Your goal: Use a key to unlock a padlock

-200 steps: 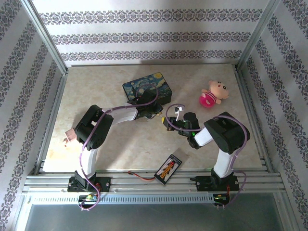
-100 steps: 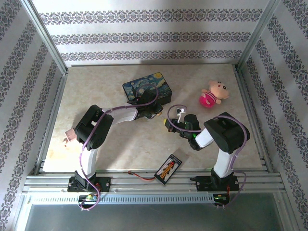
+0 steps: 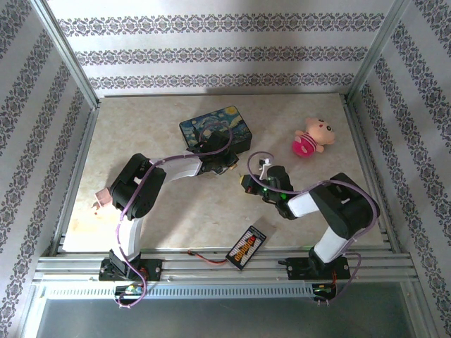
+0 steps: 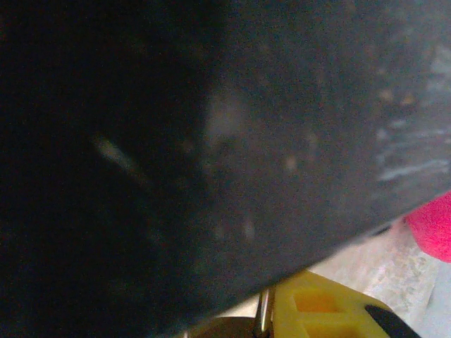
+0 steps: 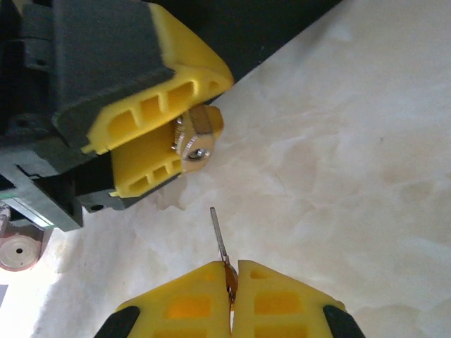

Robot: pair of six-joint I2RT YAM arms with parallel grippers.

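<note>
My left tool [image 5: 189, 127] clamps the small brass padlock [image 5: 201, 137], my right tool [image 5: 232, 267] pinches the thin grey metal key [image 5: 220, 236] near it; insertion comes next, I reckon, needing the blade lined up squarely.

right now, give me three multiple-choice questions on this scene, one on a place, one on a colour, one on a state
1. Where on the pale marbled table does the black rectangular strip with coloured marks lie?
A at the far left corner
B at the near edge, about midway across
C against the far wall

2. What colour are the right gripper's fingers?
A yellow
B red
C white

3. How does the thin grey metal key stand to the small brass padlock?
A inside the keyhole
B lying loose beside it
C pinched in the right gripper, tip apart from the padlock, which the left gripper holds

Answers: B, it sits by the front rail; A, both pads are yellow; C, bare table shows between tip and padlock.
</note>
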